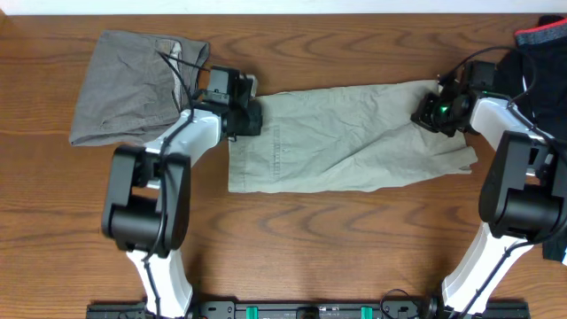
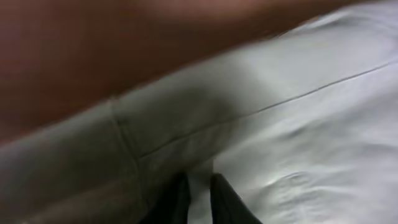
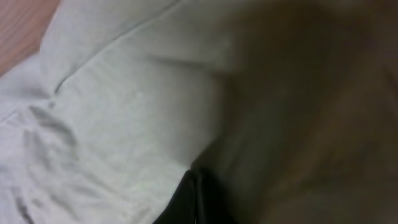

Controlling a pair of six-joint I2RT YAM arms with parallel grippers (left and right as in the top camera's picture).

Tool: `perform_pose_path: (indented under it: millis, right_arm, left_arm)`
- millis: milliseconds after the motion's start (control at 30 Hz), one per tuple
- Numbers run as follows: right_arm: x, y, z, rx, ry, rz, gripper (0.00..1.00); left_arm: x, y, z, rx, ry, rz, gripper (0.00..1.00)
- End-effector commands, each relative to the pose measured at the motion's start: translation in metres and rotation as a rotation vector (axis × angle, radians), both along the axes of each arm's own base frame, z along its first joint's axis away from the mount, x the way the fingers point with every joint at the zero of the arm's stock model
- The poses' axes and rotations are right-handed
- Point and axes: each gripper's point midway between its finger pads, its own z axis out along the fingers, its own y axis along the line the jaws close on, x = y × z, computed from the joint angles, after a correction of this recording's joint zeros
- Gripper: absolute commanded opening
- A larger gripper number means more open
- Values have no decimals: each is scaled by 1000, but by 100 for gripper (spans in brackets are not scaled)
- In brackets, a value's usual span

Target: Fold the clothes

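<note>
The trousers (image 1: 345,142) lie flat across the middle of the surface (image 1: 354,252), waist to the left and leg ends to the right. The shorts (image 1: 124,84) sit folded at the far left corner, and dark clothes (image 1: 545,40) are heaped at the far right.

The left jaws are at the far corner of the waistband. They are almost together, and the fingers (image 2: 177,202) pinch a thin ridge of pale cloth. The right jaws are at the far corner of the leg ends, pressed together. The wrist view does not show whether any cloth is caught between them.

The step in hand looks like taking the far long edge at both ends, ready to carry it over. To do it well, both grips should hold every layer. The left bite looks shallow for a thick waistband and may slip, and the right one needs checking before any lift.

Both ends should rise to the same height and travel together. A light pull between them keeps the edge straight and free of sag.

The edge should land square on the near edge. The jaws should let go only once the cloth rests flat.

The left arm (image 1: 190,133) works close to the shorts, so its swing should stay clear of that folded piece.
</note>
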Motion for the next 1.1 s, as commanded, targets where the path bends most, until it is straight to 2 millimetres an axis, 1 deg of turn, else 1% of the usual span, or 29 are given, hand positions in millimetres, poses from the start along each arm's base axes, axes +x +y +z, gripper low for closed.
perform_pose_path:
  millis: [0,67,200,267,333,400,467,533,600,633,667,767,833,867,933,1000,1067]
  right_arm:
    - [-16,-21,-25,-90,91,-43,1]
    - [-26,-32,-27,-94,125,-47,1]
    - [-52,-63,-34,-142,226,-102,1]
    - [-61,-75,-36,-146,256,-127,1]
    - [-65,-83,-35,-126,263,-149,1]
    - [-63,-80,-29,-56,216,-96,1]
    - [-57,-73,-21,9,158,-40,1]
    - [-53,-69,-9,47,107,-3,1]
    - [-49,-66,6,75,55,31,1]
    - [-47,-62,17,95,18,53,1]
    - [-45,-59,28,112,-14,73,1]
    - [-45,-48,67,150,-105,122,1]
    - [-49,-41,89,164,-128,131,1]
    - [-53,-35,99,175,-131,138,1]
    - [-64,-24,110,189,-108,151,1]
    - [-77,-11,113,201,-56,168,1]
    - [-92,1,107,191,29,188,1]
  left_arm:
    - [-13,30,-31,143,88,85,13]
    - [-19,46,-40,213,130,166,13]
    - [-17,53,-41,207,133,209,13]
    - [-14,59,-41,204,131,225,13]
    - [-11,65,-40,200,123,243,13]
    - [-4,73,-37,187,103,264,12]
    - [1,74,-31,164,85,270,13]
    - [7,71,-19,122,64,264,13]
    - [14,62,-1,71,31,247,16]
    - [17,58,11,46,11,237,17]
    - [19,54,24,20,-11,227,22]
    - [19,43,72,-57,-84,195,29]
    - [10,38,102,-93,-107,176,35]
    - [3,37,114,-104,-108,168,39]
    - [-16,36,135,-118,-95,159,41]
    - [-39,36,146,-122,-50,154,41]
    - [-65,37,146,-105,29,154,40]
